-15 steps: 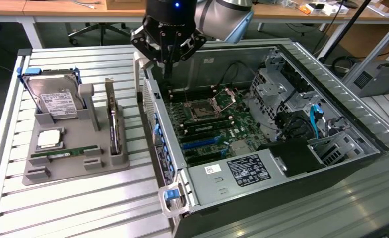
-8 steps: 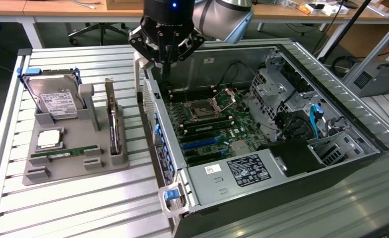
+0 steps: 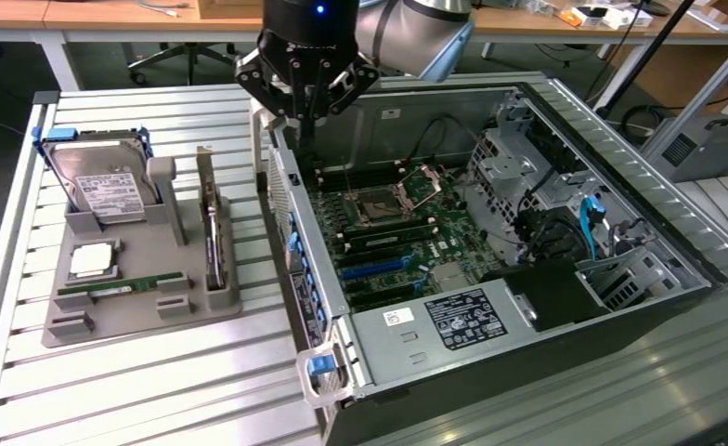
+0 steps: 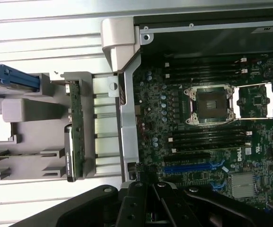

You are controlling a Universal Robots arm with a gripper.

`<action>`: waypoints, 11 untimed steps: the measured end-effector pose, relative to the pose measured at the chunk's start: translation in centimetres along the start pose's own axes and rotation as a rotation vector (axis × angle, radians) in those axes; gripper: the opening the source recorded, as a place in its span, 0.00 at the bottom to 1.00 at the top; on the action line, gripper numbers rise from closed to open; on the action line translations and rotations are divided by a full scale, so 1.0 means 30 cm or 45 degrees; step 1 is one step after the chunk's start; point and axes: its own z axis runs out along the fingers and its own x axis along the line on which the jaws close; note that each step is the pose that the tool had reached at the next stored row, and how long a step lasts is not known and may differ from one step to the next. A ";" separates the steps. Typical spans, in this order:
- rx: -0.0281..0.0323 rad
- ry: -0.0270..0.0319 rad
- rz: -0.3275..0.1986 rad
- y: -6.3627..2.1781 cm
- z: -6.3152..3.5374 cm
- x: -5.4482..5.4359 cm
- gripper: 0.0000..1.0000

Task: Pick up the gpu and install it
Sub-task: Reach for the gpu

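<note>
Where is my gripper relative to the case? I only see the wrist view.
Observer: The gripper hangs shut and empty above the case wall that faces the holder.
Operator: What else sits in that holder?
Observer: A hard drive with a white label stands to the exterior view's left of the gpu.
Operator: Anything lying flat?
Observer: A green memory stick, nearer the exterior camera than the hard drive.
</note>
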 end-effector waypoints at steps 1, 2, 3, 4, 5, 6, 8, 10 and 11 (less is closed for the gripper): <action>0.0000 0.0000 0.000 0.000 0.000 0.002 0.11; 0.0000 -0.0001 0.000 0.000 0.000 0.004 0.11; 0.0000 0.0000 0.000 0.000 0.000 0.006 0.11; 0.0001 0.0000 0.000 -0.001 0.000 0.008 0.11; 0.0001 0.0000 0.000 -0.001 0.000 0.009 0.11; 0.0000 -0.0001 0.000 -0.001 0.000 0.010 0.11; 0.0001 0.0000 0.000 -0.001 0.000 0.013 0.11; 0.0001 0.0000 0.000 -0.001 0.000 0.016 0.11; 0.0001 -0.0001 0.000 -0.001 0.000 0.017 0.11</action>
